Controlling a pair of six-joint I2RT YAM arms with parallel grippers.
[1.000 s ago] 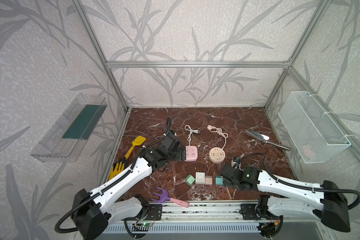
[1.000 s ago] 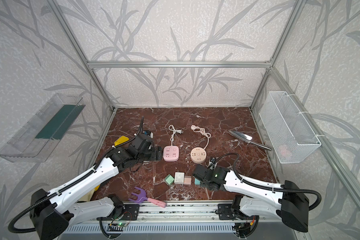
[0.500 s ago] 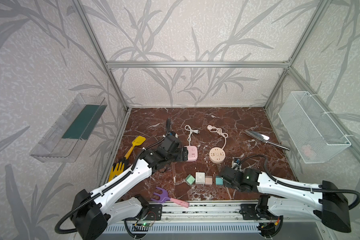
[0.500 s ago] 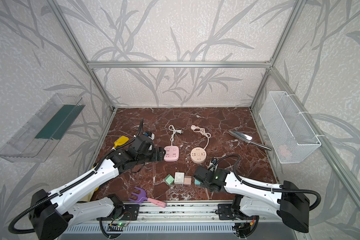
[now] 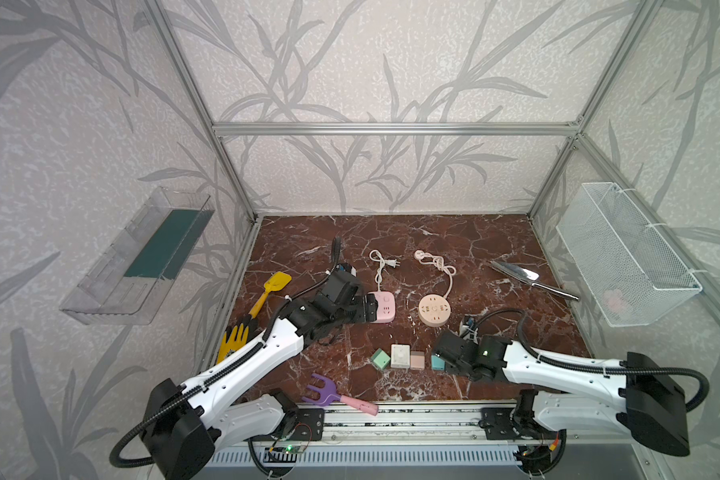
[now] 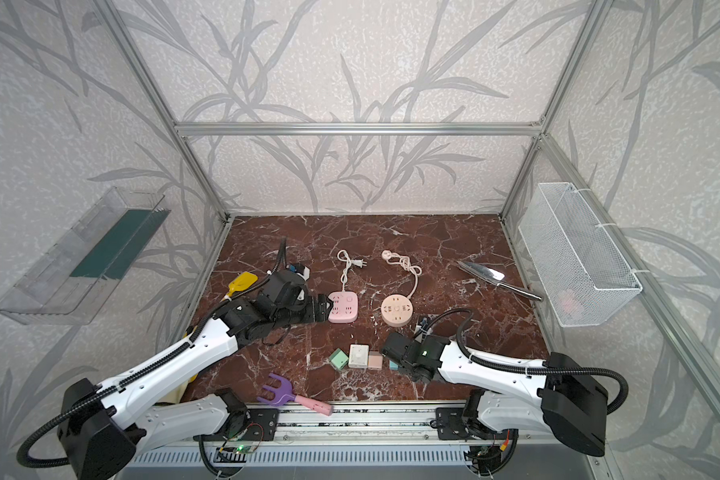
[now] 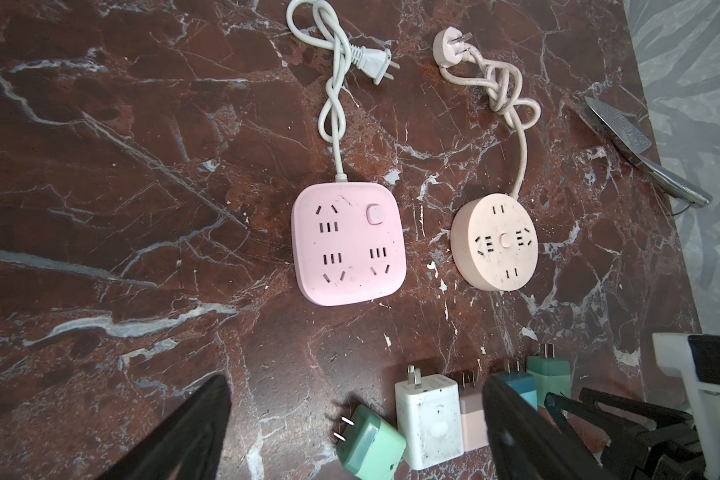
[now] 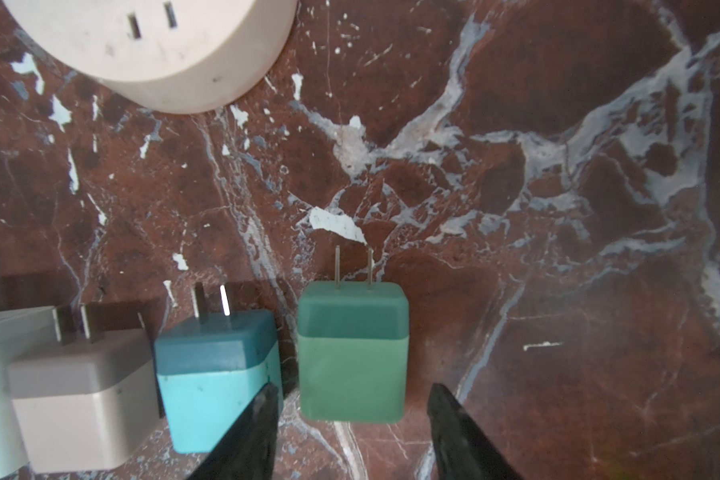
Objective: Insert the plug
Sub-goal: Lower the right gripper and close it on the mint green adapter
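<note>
A row of small plugs lies near the table's front: a tilted green one (image 5: pixel 380 359), a white one (image 5: pixel 400 356), a pink one (image 5: pixel 417 360) and a blue one (image 5: pixel 437 363). A further green plug (image 8: pixel 352 353) lies flat with its prongs pointing away, at the end of the row beside the blue plug (image 8: pixel 217 374). My right gripper (image 8: pixel 352 390) is open and low, a finger on each side of this green plug with a gap on both sides. My left gripper (image 5: pixel 368 311) hangs open at the left edge of the pink square power strip (image 7: pixel 348 245). The round beige power strip (image 7: pixel 494 241) lies to its right.
Both strips' cords and plugs trail toward the back. A knife (image 5: pixel 533 279) lies at the right. A yellow shovel (image 5: pixel 271 289) and glove (image 5: pixel 233 340) lie at the left edge, a purple rake (image 5: pixel 329 390) at the front. A wire basket (image 5: pixel 624 257) hangs on the right wall.
My right gripper's jaws have narrowed around the green plug at the end of the row. The left arm has barely shifted beside the pink strip.
</note>
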